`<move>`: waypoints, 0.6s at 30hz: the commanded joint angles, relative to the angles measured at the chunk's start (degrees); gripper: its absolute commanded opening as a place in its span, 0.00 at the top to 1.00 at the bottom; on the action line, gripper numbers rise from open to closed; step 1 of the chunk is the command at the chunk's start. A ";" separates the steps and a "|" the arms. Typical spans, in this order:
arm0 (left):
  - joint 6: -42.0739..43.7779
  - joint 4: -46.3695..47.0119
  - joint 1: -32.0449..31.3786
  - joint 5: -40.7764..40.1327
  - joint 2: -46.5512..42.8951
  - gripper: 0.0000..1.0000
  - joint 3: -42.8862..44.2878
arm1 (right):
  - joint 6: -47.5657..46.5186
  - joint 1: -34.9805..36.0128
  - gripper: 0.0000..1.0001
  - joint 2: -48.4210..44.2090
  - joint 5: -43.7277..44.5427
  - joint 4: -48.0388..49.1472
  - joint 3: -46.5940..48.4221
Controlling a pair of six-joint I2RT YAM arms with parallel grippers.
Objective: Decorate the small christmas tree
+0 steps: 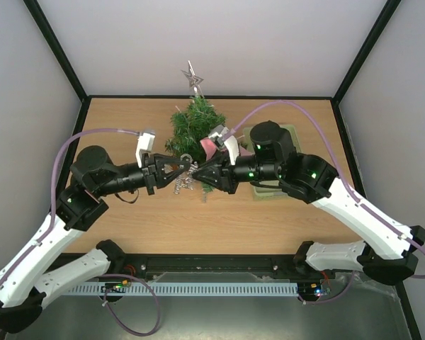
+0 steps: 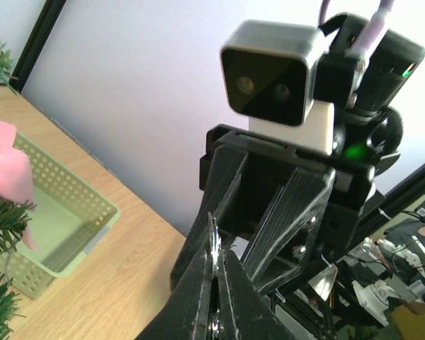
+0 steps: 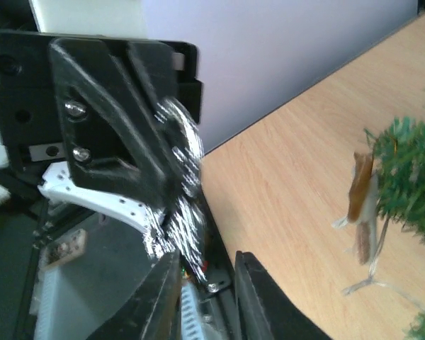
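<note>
Step in hand: a handover between the arms is judged to be under way, with the silver ornament (image 3: 183,191) passed from the right gripper (image 3: 207,265) to the left gripper (image 2: 216,249) before it is hung.
Next move: the right fingers probably need to be drawn clear. The ornament would then be carried up and beyond the left fingertips to a bare branch, and care is called for so that its loops are not snagged.
Table (image 1: 269,219): the wooden top is seen below both sets of fingers.
Small christmas tree (image 1: 193,122): it is stood upright just beyond the point where the fingertips meet. It is topped by a star (image 1: 193,76), and a pink bow (image 2: 6,170) is already set on the side nearer the right fingers.
Basket (image 2: 76,185): the pale green basket is placed under and behind the right gripper, beside the tree.
Left fingers: they are pressed together, and the thin glittering edge of the ornament is clamped between them.
Right fingers: they are held a little apart, tip to tip with the left pair. The ornament's near end is seen in the gap, but whether it is touched by the pads cannot be told.
</note>
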 commanded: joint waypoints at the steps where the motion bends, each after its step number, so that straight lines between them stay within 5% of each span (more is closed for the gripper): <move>1: -6.65 10.15 1.08 -1.57 -2.61 0.98 -3.25 | 6.62 0.17 0.72 -5.37 2.26 13.00 -9.09; 8: -20.21 30.70 1.41 -10.22 -5.87 0.97 -11.99 | 34.51 0.19 0.66 -13.36 0.24 65.65 -33.95; 18: -23.40 38.11 1.41 -16.63 -7.12 0.98 -16.24 | 39.67 0.30 0.75 -10.89 3.28 72.10 -35.32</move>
